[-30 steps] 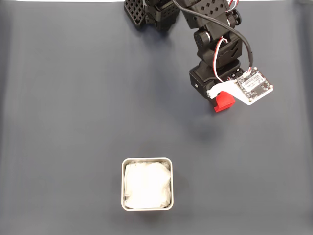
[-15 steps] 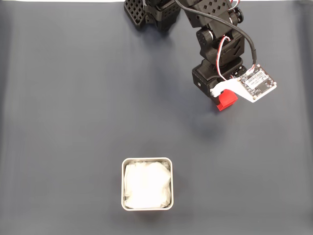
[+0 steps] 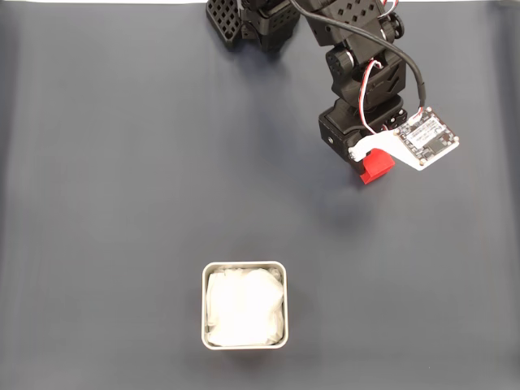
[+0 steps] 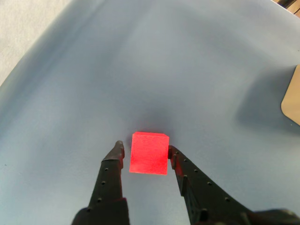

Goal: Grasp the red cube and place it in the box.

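Observation:
The red cube rests on the dark blue-grey table between the black fingers of my gripper. The right finger touches the cube's side. A narrow strip of table shows between the left finger and the cube, so the jaws stand open around it. In the fixed view the red cube pokes out from under the wrist's white camera board at the upper right. The box, a square silver tin lined with crumpled white paper, sits at bottom centre, far from the cube.
The arm's black base stands at the top edge of the fixed view. Bare dark table surface lies between the cube and the box. A pale tan object cuts into the right edge of the wrist view.
The gripper shifted slightly right and up in the fixed view during the first half second, and the cube shifted with it. Since then nothing has visibly moved.

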You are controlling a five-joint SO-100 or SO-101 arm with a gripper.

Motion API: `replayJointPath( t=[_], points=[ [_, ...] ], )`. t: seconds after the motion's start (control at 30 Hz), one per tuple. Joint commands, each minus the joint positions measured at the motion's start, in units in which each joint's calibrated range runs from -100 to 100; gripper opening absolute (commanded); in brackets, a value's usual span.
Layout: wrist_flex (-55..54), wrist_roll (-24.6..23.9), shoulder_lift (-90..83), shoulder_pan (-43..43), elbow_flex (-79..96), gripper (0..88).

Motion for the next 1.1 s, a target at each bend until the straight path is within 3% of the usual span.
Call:
replayJointPath(
  t=[0.0,0.17,1.07],
  points=[
    [-0.9,-0.1,-1.7,0.5,-1.8,17.4],
    [-1.0,-0.1,-1.8,0.7,-1.8,12.8],
    [-0.9,0.1,-7.0,2.2,-2.4,6.8]
  ],
)
